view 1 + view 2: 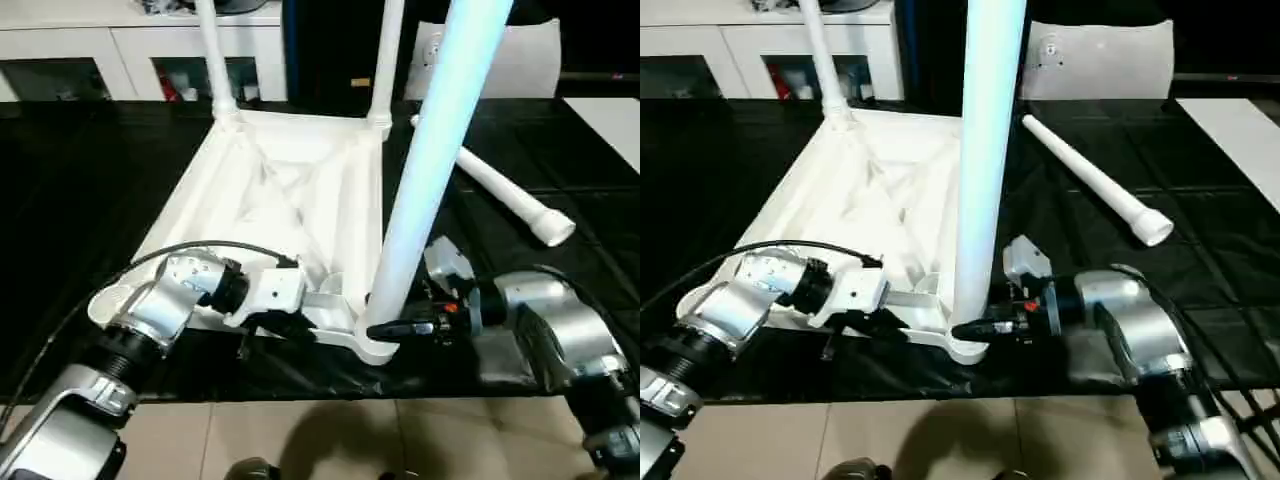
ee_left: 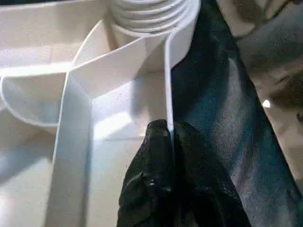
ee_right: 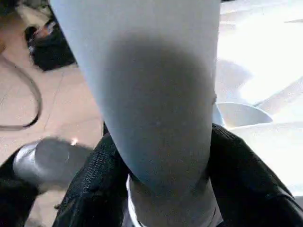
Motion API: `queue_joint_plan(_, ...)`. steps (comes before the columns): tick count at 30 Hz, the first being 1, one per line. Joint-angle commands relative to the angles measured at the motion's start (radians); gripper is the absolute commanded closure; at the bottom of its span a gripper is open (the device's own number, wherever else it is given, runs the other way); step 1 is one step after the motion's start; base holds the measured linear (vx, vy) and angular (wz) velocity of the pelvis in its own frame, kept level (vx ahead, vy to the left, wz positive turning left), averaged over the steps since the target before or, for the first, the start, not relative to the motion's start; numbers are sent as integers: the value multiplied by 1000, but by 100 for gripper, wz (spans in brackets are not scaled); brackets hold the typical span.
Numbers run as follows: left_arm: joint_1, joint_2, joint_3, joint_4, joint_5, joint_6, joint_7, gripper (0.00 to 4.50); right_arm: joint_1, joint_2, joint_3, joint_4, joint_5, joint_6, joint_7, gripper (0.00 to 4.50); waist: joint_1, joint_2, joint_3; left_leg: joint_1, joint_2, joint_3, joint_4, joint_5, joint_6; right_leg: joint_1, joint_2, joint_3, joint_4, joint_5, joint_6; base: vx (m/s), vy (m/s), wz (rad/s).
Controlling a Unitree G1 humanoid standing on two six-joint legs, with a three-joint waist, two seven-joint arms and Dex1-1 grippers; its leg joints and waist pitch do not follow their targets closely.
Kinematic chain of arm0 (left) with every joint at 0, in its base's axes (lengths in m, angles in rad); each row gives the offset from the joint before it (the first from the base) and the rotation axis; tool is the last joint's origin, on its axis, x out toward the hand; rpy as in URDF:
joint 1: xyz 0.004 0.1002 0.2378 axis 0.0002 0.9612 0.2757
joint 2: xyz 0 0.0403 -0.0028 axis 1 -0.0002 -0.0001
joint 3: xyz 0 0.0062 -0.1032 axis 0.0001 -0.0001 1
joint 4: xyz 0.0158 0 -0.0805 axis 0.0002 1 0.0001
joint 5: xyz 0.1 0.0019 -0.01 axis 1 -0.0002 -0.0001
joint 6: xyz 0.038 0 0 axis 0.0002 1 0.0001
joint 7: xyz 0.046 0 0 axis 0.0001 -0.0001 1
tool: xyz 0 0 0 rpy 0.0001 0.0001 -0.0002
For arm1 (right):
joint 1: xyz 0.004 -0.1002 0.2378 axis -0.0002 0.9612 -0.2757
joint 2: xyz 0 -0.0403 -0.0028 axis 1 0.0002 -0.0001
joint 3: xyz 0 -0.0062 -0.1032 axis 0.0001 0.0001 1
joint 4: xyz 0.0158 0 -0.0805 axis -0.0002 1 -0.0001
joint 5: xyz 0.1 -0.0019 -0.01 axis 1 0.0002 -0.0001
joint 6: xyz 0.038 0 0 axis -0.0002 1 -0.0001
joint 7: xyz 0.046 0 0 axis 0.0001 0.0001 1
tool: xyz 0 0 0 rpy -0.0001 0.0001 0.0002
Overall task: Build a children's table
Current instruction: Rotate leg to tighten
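The white tabletop lies upside down on the black table, ribbed side up. Two white legs stand upright in its far corner sockets. A third leg stands in the near right socket, leaning slightly right. My right gripper is shut on this leg just above the socket, with a black finger on each side of it. My left gripper is shut on the thin near rim of the tabletop, left of that socket. A fourth leg lies loose on the black surface to the right.
A white cabinet stands behind the table at the back left, a white flat bag at the back right. A white sheet lies at the right edge. The table's front edge runs just below both grippers, with tan floor beyond.
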Motion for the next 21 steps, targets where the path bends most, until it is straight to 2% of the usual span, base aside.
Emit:
queue_joint_plan(1,22,-53,-2,-8,14,94,113,450,32,73,28,-45,40,63,-96,244,-11,-4,-51,11,51,-13,-84,-304,17,43,-53,50,-88,-429,-170,0,0,0)
queue_joint_plan(2,27,-67,8,-21,9,125,139,450,44,97,26,-53,28,72,-148,244,-13,-5,-49,12,50,-14,-86,-316,10,43,-54,50,-93,-465,-155,0,0,0)
queue_joint_plan(3,32,-90,21,-37,3,165,177,450,57,131,25,-58,15,83,-210,244,-19,-5,-42,16,46,-18,-87,-355,0,38,-55,47,-102,-557,-125,0,0,0)
queue_joint_plan(4,37,-116,35,-52,-3,204,219,450,67,164,26,-60,2,95,-265,244,-31,-3,-35,21,41,-23,-88,-406,-12,33,-53,38,-116,-674,-77,0,0,0)
queue_joint_plan(5,41,-144,49,-66,-10,244,261,450,75,197,27,-60,-12,104,-317,244,-38,-1,-32,29,41,-26,-86,-437,-25,27,-54,33,-124,-727,-55,0,0,0)
queue_joint_plan(6,42,-165,56,-75,-11,268,291,450,74,225,23,-51,-25,113,-366,244,-52,-2,-30,36,34,-33,-81,-480,-36,23,-54,20,-139,-784,-22,0,0,0)
queue_joint_plan(7,43,-183,62,-82,-12,287,318,450,72,251,19,-43,-34,121,-407,244,-73,6,-29,39,34,-42,-85,-543,-45,29,-47,2,-146,-796,3,0,0,0)
queue_joint_plan(8,44,-210,72,-91,-14,321,353,450,70,286,10,-34,-44,128,-460,244,-84,7,-29,35,35,-47,-88,-566,-45,36,-46,-8,-149,-786,13,0,0,0)
queue_joint_plan(9,41,-242,85,-98,-14,361,398,450,62,329,-4,-18,-55,142,-527,244,-105,19,-29,35,39,-57,-94,-619,-43,46,-44,-26,-154,-756,21,-45,65,-13)
queue_joint_plan(10,37,-266,95,-99,-12,383,433,450,53,359,-15,-3,-63,149,-575,244,-129,29,-24,27,52,-72,-113,-704,-47,63,-39,-42,-145,-673,9,-45,65,-13)
queue_joint_plan(11,32,-289,106,-104,-7,410,467,450,45,387,-27,7,-71,160,-626,244,-135,38,-22,20,59,-80,-127,-759,-51,76,-34,-49,-133,-636,5,-79,56,-6)
queue_joint_plan(12,20,-326,129,-104,-1,450,529,450,19,435,-52,43,-85,168,-719,244,-120,63,-17,-42,94,-85,-210,-917,-74,141,-13,-31,30,-436,-40,-93,25,7)
queue_joint_plan(13,14,-344,142,-105,6,467,564,450,4,460,-69,61,-89,178,-773,244,-88,53,-20,-52,94,-53,-245,-954,-69,133,4,9,98,-213,-43,-93,25,7)
queue_joint_plan(14,3,-365,159,-100,12,479,608,450,-20,489,-93,90,-90,191,-837,244,-90,23,-29,-1,71,-44,-211,-863,-52,95,-2,46,69,-290,-32,21,-60,17)
queue_joint_plan(15,-4,-375,168,-96,18,482,635,450,-37,508,-108,111,-92,198,-877,244,-114,-37,-15,122,-24,-33,8,-561,-61,-55,-62,26,-176,-924,10,44,-72,-14)
queue_joint_plan(16,-15,-387,176,-87,30,485,676,450,-59,529,-113,138,-107,191,-918,244,-113,-44,-22,59,-35,-49,76,-223,-6,-5,-137,53,-191,-1127,26,44,-72,-14)
queue_joint_plan(17,-16,-388,177,-86,32,485,680,450,-60,530,-111,140,-110,188,-920,244,-106,-22,-33,4,-15,-67,43,-154,-6,56,-151,62,-155,-1052,18,69,23,-47)
queue_joint_plan(18,-19,-390,176,-87,39,490,693,450,-63,536,-103,144,-125,169,-921,244,-93,12,-41,-34,19,-82,-59,-178,-29,84,-88,34,-108,-767,-16,89,33,-26)
queue_joint_plan(19,-19,-390,174,-90,42,494,694,450,-61,538,-100,142,-131,159,-918,244,-107,17,-48,-15,30,-86,-73,-321,-42,61,-48,26,-86,-550,-58,89,33,-26)
queue_joint_plan(20,-19,-389,172,-94,47,498,698,450,-57,543,-98,139,-140,145,-916,188,-107,25,-54,-6,36,-87,-76,-340,-47,59,-48,31,-78,-440,-91,0,0,0)
queue_joint_plan(21,-20,-385,169,-97,52,498,698,450,-52,549,-100,135,-143,134,-916,174,-112,23,-58,-11,40,-81,-82,-309,-38,65,-44,35,-69,-248,-154,0,0,0)
